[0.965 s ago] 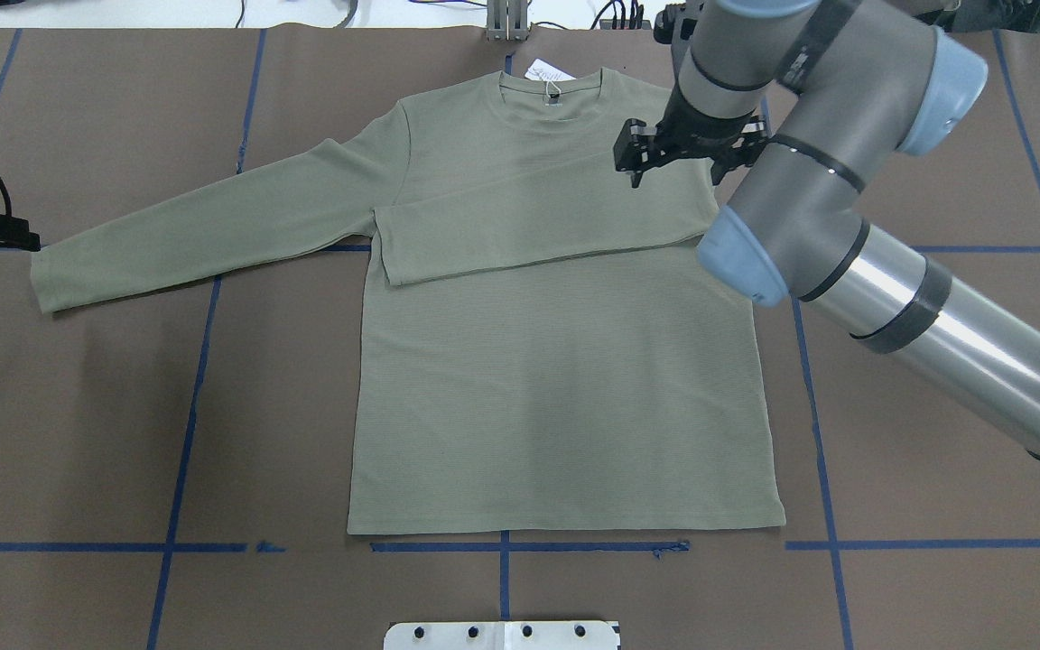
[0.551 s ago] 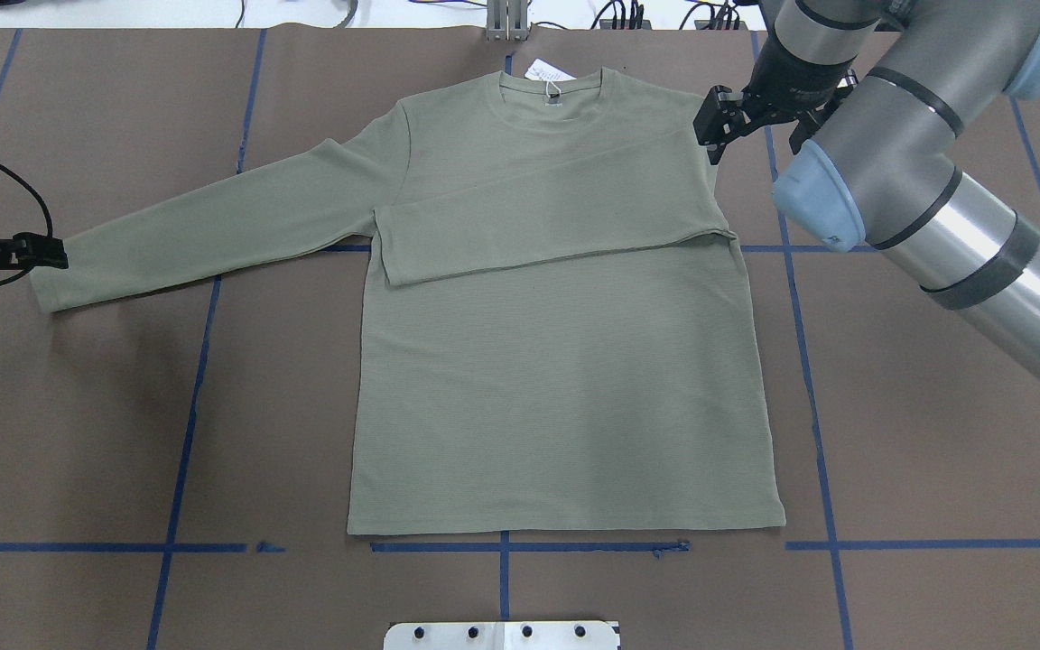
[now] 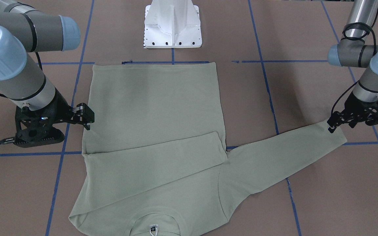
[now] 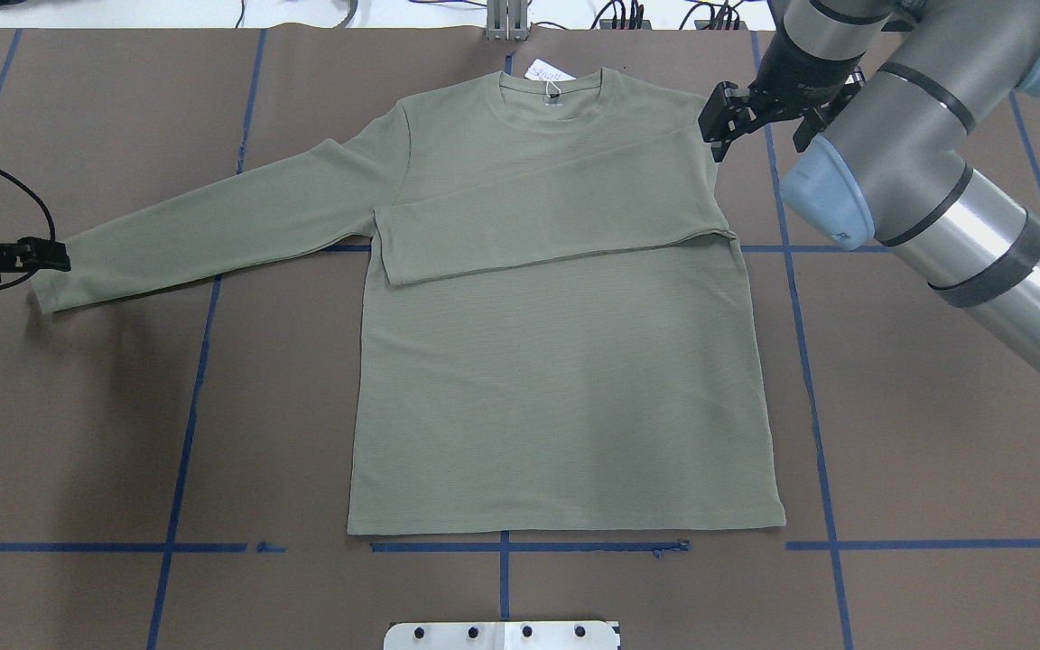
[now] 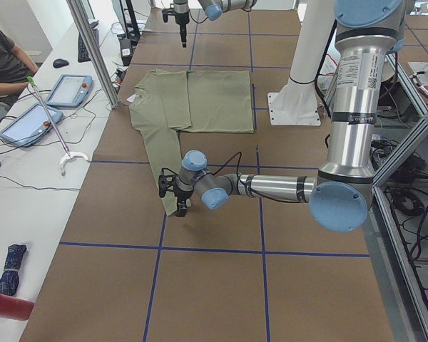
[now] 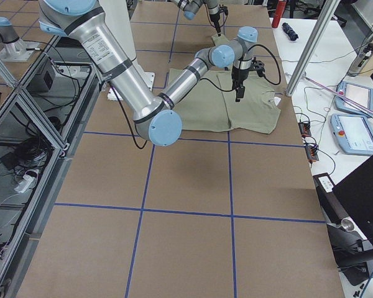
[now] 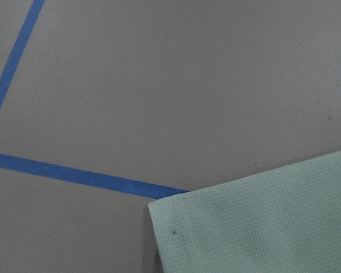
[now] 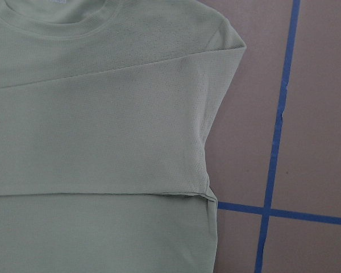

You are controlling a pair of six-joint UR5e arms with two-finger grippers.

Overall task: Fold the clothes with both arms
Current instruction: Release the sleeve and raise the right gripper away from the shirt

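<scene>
Drew the right gripper (image 4: pixel 719 126) off the chest since a second ago, to just beside the shoulder at the upper right of the overhead view. Brought the left gripper (image 4: pixel 49 255) in from the left edge to the cuff (image 7: pixel 256 222) of the outstretched sleeve (image 4: pixel 213 226). Left the shirt (image 4: pixel 556 388) as it lay: flat on the desk (image 4: pixel 890 451), mid-frame, collar toward the top, folded sleeve (image 4: pixel 556 217) across the chest.

Seems to hold the right fingers (image 4: pixel 716 144) apart, on nothing. Seems to hold the left fingers (image 4: pixel 51 263) apart too, at the cuff's end and not clamped. Cannot tell whether touching the cloth.

Could pinch only the top layer of the cuff, or miss it altogether, by closing too high. Could catch the desk's brown cover by closing too low. Could tug the shoulder and drag the folded sleeve out of line by hauling the cuff across low or fast. Could lay the second sleeve skewed over the first with nothing pinning the body.

Cannot see fingers from either wrist camera: only a cuff corner and blue tape (image 7: pixel 74 175) from the left one, only the folded shoulder from the right one. Loses most of the left arm past the left edge of the overhead view, and part of the collar at the bottom edge of the front-facing view. Cannot make out a chest logo, nor read the hang tag (image 4: pixel 543 69) at top centre.
</scene>
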